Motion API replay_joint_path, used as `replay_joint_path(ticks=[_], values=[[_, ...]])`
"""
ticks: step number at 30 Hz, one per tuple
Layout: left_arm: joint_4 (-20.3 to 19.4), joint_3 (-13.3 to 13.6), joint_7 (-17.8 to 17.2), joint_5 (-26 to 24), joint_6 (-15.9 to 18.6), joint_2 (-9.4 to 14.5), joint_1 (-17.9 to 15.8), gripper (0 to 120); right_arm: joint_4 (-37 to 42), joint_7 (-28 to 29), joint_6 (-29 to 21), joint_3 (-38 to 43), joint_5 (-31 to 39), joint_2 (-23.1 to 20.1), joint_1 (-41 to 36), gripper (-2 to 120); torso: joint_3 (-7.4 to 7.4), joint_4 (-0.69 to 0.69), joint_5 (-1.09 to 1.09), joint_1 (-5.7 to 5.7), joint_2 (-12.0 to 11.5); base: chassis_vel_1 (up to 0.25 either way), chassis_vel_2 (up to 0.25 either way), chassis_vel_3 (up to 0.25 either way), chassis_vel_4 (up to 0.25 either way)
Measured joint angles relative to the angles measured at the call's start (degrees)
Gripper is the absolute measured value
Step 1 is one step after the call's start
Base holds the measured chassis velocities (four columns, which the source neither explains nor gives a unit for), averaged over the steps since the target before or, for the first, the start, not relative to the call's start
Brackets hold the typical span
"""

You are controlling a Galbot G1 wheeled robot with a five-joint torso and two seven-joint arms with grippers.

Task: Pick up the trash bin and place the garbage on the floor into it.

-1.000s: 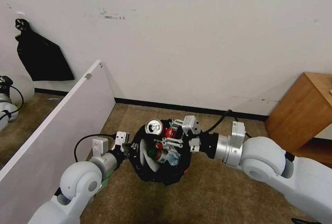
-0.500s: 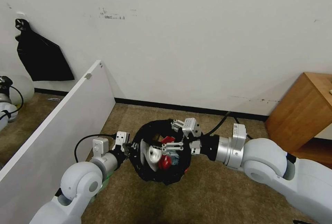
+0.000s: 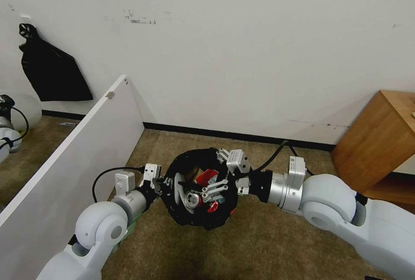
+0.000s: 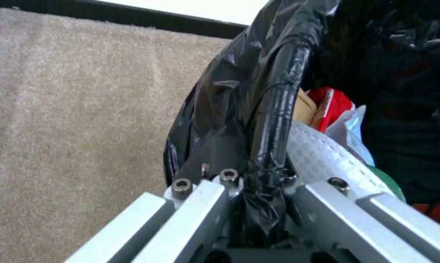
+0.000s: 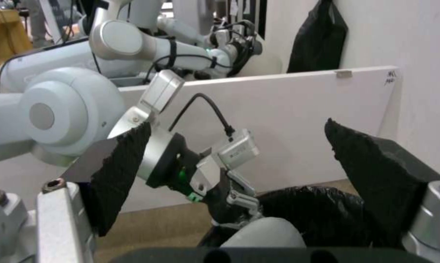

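Since a second ago the crushed can (image 3: 190, 199) has dropped from the right gripper (image 3: 215, 175) into the trash bin (image 3: 203, 221), landing just below its wide-spread, empty fingers. Held off the carpet (image 3: 268, 245) for loading, the bin hangs from the left gripper (image 3: 166, 182), pinched tight on its bag-wrapped rim, forearm reaching level.

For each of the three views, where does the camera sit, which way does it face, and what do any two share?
Head view: from the robot's head, facing forward and down at the beige carpet floor; both arms show, left gripper clamped on the rim of the small round bin lined with black plastic, right gripper open over it.
Left wrist view: along the left gripper's fingers at the bin rim and the litter inside.
Right wrist view: between open pads toward the left arm.
Shared: all three show the bin and carpet.
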Motion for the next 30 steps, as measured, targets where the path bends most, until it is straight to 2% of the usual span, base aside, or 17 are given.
replay_joint_path(ticks=[8,18,28,30], values=[[0.71,0.05,0.09,0.38,0.00,-0.20,0.32,0,0.31,-0.02,1.44,1.16,0.54,-0.41,0.63,98,0.00,0.01,0.00,0.00,0.00,0.000,0.000,0.000,0.000],[0.92,-0.80,0.57,0.43,0.00,-0.03,0.61,0,1.58,1.14,5.10,5.09,1.04,-3.73,-1.49,100,0.00,0.00,0.00,0.00,0.00,0.000,0.000,0.000,0.000],[-0.37,-2.98,0.63,-0.80,0.00,1.00,1.14,0,2.07,3.65,6.10,14.81,0.85,-3.94,-8.14,100,0.00,0.00,0.00,0.00,0.00,0.000,0.000,0.000,0.000],[-1.02,-3.39,0.62,-1.14,0.00,1.11,0.83,0,2.45,3.87,6.26,20.77,0.79,-4.32,-12.37,100,0.00,0.00,0.00,0.00,0.00,0.000,0.000,0.000,0.000]])
